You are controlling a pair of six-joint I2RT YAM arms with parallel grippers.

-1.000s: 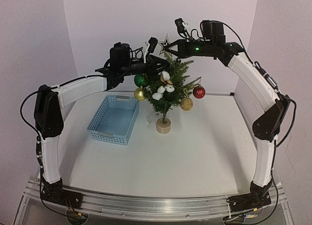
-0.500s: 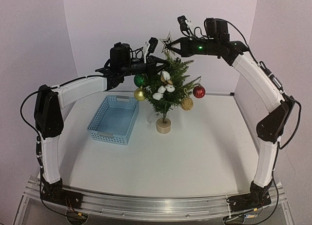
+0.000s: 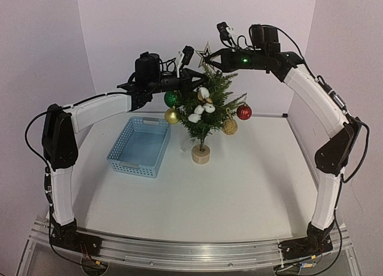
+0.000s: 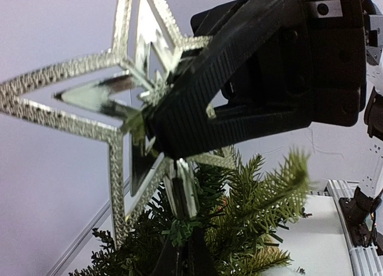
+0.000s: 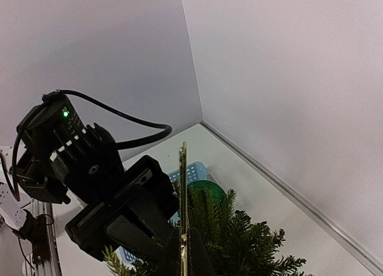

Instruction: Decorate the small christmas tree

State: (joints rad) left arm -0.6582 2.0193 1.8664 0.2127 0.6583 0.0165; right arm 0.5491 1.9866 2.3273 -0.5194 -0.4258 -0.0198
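Observation:
The small christmas tree [image 3: 206,111] stands mid-table on its pale wooden disc [image 3: 200,155], hung with green, gold and red baubles and white cotton tufts. A silver glitter star [image 3: 204,53] sits at its tip; its stem [image 4: 182,189] points down into the top needles. My right gripper [image 3: 211,59] is shut on the star, seen edge-on [image 5: 184,180] between its jaws [image 5: 185,246]. My left gripper [image 3: 201,78] comes in from the left, shut on the tree's top twig [image 4: 179,231] just under the star [image 4: 114,96].
A blue plastic basket [image 3: 139,146] lies left of the tree. A green bauble [image 3: 172,97] and a gold one [image 3: 172,115] hang beneath my left wrist, with a red bauble [image 3: 243,112] on the right. Walls close in behind and on both sides.
My left gripper has closed from slightly open onto the tree's top twig. The right gripper with the star shifted slightly above the tip. The tree stayed put.

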